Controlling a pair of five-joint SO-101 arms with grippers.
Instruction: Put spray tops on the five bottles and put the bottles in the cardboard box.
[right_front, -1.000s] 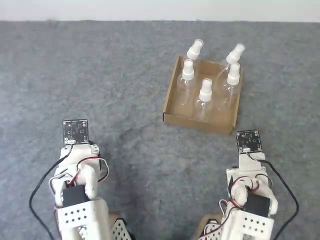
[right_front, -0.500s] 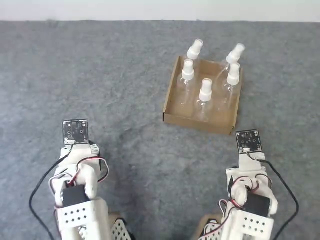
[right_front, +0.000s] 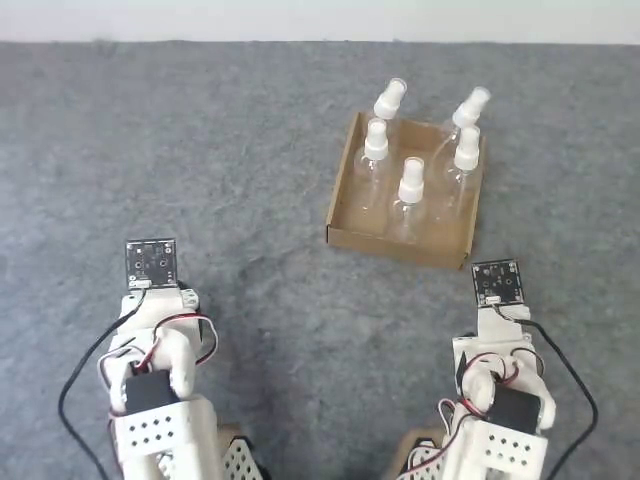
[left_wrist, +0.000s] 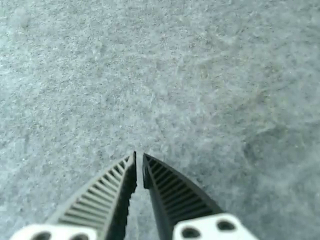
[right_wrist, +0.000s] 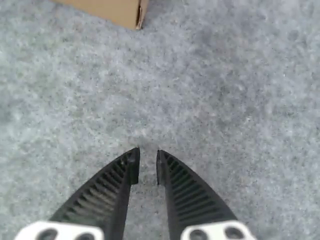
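The cardboard box (right_front: 395, 245) stands at the back right of the grey felt table. Several clear bottles stand in it, each with a white spray top, such as one at the middle (right_front: 411, 182), one at the left (right_front: 376, 140) and one at the right (right_front: 467, 148). My left gripper (left_wrist: 139, 159) is shut and holds nothing, low over bare felt at the front left. Over felt just in front of the box, my right gripper (right_wrist: 148, 156) is shut with a thin slit between its tips. The box corner (right_wrist: 115, 10) shows beyond it.
The left arm (right_front: 155, 330) and right arm (right_front: 497, 340) are folded back at the table's front edge. Open grey felt spreads between them and over the left and middle of the table. A pale wall runs behind the far edge.
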